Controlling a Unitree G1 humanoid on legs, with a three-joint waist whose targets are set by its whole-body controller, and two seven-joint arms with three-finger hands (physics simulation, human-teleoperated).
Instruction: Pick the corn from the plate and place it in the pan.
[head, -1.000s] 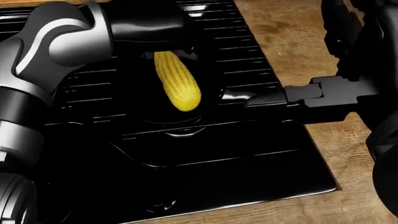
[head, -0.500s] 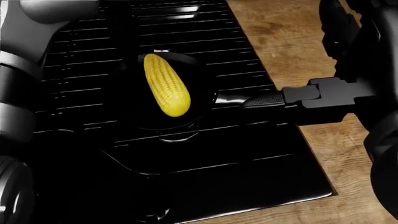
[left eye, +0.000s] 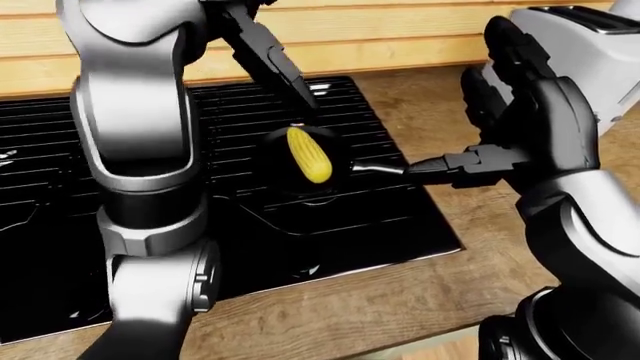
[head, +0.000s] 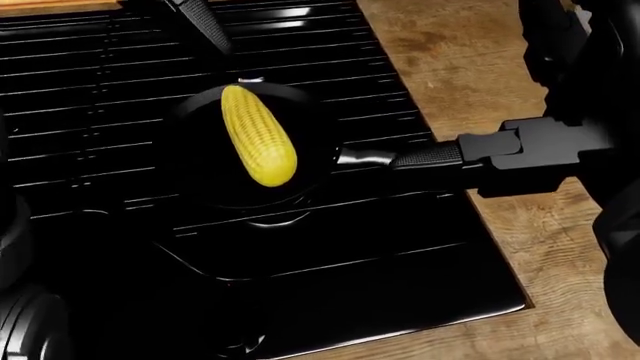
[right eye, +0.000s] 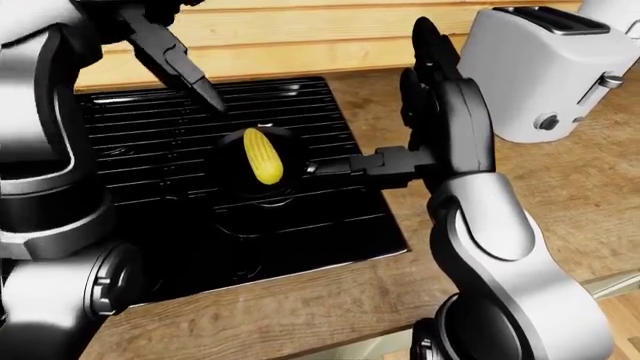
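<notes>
Apart from the corn (head: 258, 135), left hand (right eye: 168, 52) hangs open-fingered.

Open air is showing directly above the yellow corn cob (head: 258, 145) lying inside the small round black pan (head: 200, 169) on the black ridged stovetop (head: 120, 82). The left hand's dark fingers (right eye: 172, 54) are hanging over the grate toward the top left, apart from the pan. The right hand (left eye: 505, 157) is occupying the pan's right side, gripping the black pan handle (head: 425, 159). A white toaster (right eye: 535, 71) is standing on the wooden counter (right eye: 560, 187), well apart on the right.
</notes>
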